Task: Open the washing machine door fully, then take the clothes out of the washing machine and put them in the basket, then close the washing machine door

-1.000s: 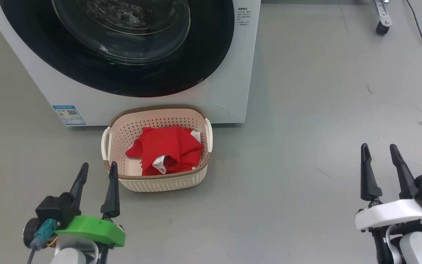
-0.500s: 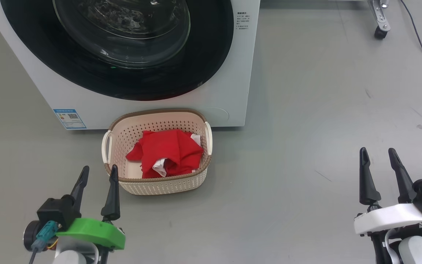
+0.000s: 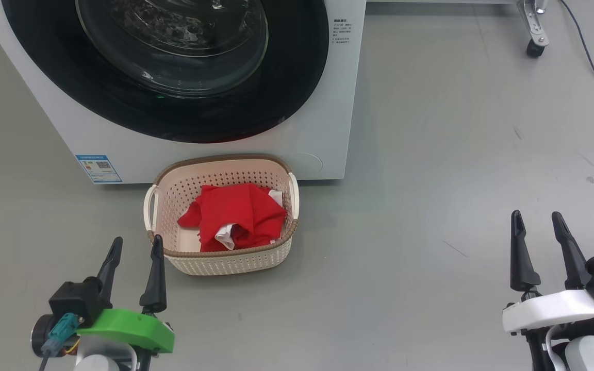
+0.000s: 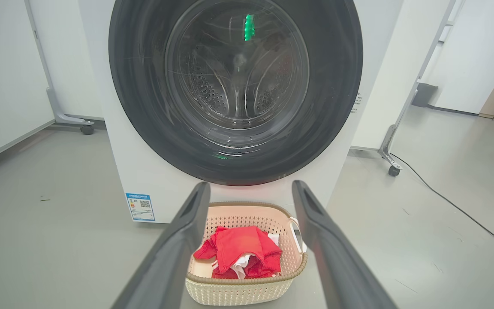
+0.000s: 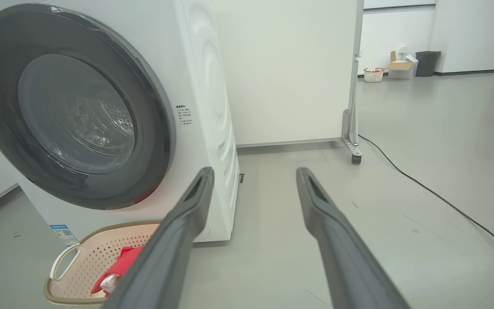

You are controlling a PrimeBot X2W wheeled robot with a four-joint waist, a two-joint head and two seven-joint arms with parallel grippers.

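Watching from a few steps off: the washing machine door (image 3: 286, 87) sits shut, its black rim flush on the white front of the washing machine (image 3: 328, 139); through the glass the left wrist view shows bare steel drum, no fabric that I can make out. The basket (image 3: 230, 263) stands on the floor (image 3: 431, 206) just in front of the washer's base, under the door, likely parked there so a garment needs only a short drop from the porthole. The clothes (image 3: 240, 214), red with white showing at a fold, lie bunched inside it, towards its right side, below the rim. The left gripper (image 3: 137, 239) is held well above and back from the basket's near left corner, not touching it, jaws spread and empty. The right gripper (image 3: 536, 214) is well apart to the right over bare floor, jaws spread too, holding nothing. Both point forward in what looks like a rest pose; my read is that all three steps are done and nothing is left to grasp. Against a second ago: washer, basket and blue sticker (image 3: 98, 168) have all slid slightly down the head view together, so the camera has shifted, not the things. Both grippers dropped a touch more in that view, perhaps easing back. Jaws are unchanged, clothes undisturbed.
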